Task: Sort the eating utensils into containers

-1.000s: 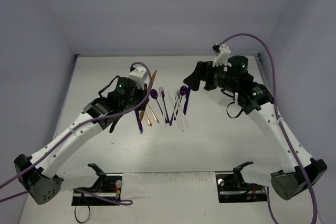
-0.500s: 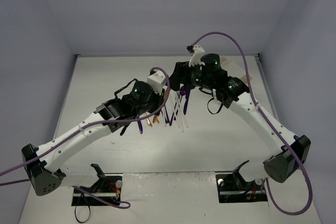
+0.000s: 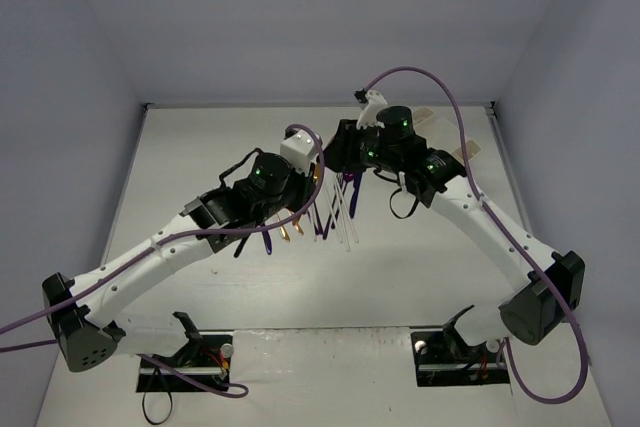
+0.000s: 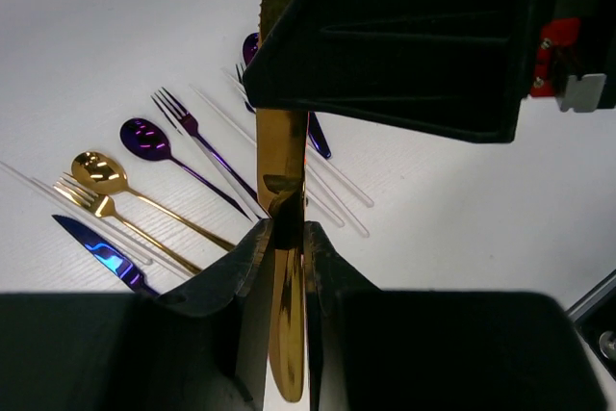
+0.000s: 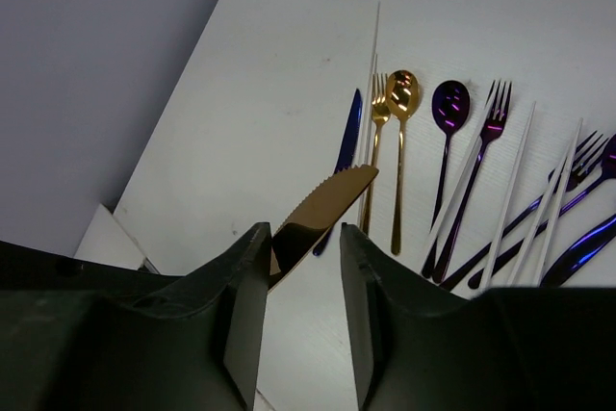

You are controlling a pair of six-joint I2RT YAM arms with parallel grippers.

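Gold knife [image 4: 282,166] clamped tight in left jaws, serrated blade tip between half-open right jaws, ungripped

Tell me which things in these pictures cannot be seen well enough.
- Top view: the left arm and right arm cover part of the utensils; their count is unsure.
- Right wrist view: whether the right gripper already presses the gold knife is unclear.
- Left wrist view: the top edge cuts off the knife held by the left gripper.
- Containers: only partly visible behind the right arm.
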